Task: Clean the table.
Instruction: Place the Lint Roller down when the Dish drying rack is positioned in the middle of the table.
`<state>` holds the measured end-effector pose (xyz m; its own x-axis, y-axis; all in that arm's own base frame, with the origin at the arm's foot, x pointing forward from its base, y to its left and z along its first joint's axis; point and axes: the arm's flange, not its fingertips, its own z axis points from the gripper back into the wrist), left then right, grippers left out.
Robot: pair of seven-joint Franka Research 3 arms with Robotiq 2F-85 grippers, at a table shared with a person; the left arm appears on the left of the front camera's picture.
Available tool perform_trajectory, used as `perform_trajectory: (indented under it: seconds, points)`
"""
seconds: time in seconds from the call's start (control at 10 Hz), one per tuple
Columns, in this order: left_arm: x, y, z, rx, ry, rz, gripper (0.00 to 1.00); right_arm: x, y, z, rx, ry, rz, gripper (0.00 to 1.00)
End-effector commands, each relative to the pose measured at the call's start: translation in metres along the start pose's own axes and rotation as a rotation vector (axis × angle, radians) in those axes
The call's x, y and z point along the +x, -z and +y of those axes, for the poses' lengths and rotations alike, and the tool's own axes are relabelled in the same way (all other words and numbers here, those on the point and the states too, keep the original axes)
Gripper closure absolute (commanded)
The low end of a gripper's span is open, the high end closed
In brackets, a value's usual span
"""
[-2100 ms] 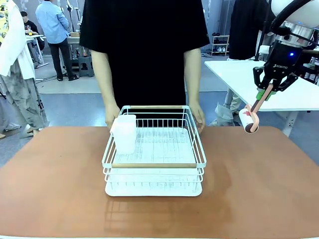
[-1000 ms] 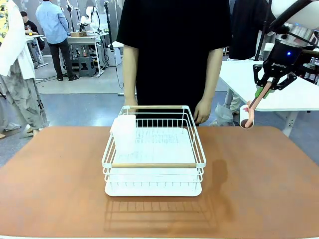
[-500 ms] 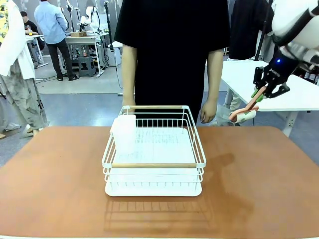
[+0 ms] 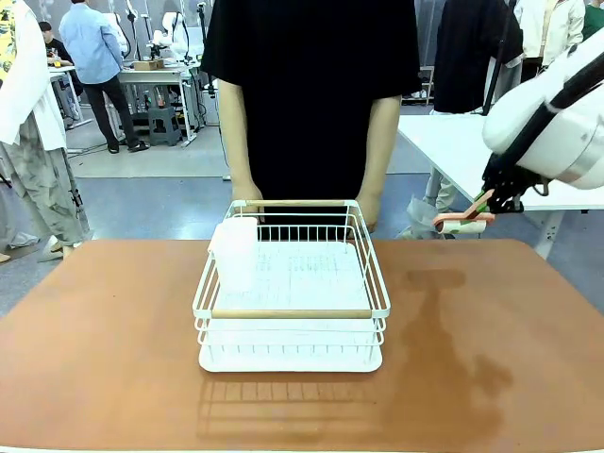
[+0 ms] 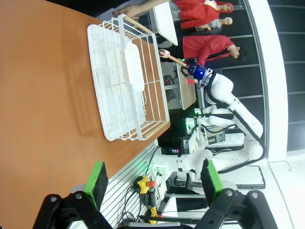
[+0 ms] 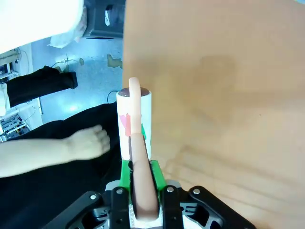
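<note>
The reddish-brown table (image 4: 491, 368) fills the foreground. My right gripper (image 4: 486, 200) hovers above its far right corner, shut on the pink handle of a lint roller (image 4: 460, 220) that lies level, its white roll pointing towards the person. In the right wrist view the lint roller (image 6: 135, 121) sticks out from the gripper (image 6: 140, 179) over the table (image 6: 214, 95) edge. My left gripper (image 5: 152, 179) is open with nothing between its fingers (image 5: 97, 179), over the table (image 5: 43, 95) at its near side.
A white wire dish rack (image 4: 293, 293) sits mid-table with a translucent cup (image 4: 236, 250) at its left. The person (image 4: 311, 94) stands behind it, hands near its far rim; one hand (image 6: 86, 143) is close to the roller. A white table (image 4: 453, 142) stands to the right.
My right arm has swung so the roller went from hanging down to lying level, pointing left. The person let go of the rack, shifted sideways, and now has hands near its rim again.
</note>
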<state>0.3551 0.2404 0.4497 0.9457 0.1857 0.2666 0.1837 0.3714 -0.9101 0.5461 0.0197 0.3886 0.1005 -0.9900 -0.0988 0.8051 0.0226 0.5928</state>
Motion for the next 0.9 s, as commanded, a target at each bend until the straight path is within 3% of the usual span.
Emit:
perform_trajectory:
  seconds: [0.0, 0.3, 0.8]
  points:
    - [-0.003, -0.002, -0.001, -0.013, 0.008, -0.001, 0.0, -0.005, 0.02, -0.016, 0.043, 0.054, 0.043, 0.78]
    - [-0.003, -0.002, -0.001, -0.013, 0.008, -0.001, 0.0, 0.003, 0.048, -0.033, -0.009, 0.089, 0.038, 0.78]
    - [-0.003, -0.002, -0.001, -0.013, 0.008, -0.001, 0.0, -0.006, 0.061, -0.057, -0.024, 0.008, 0.026, 0.78]
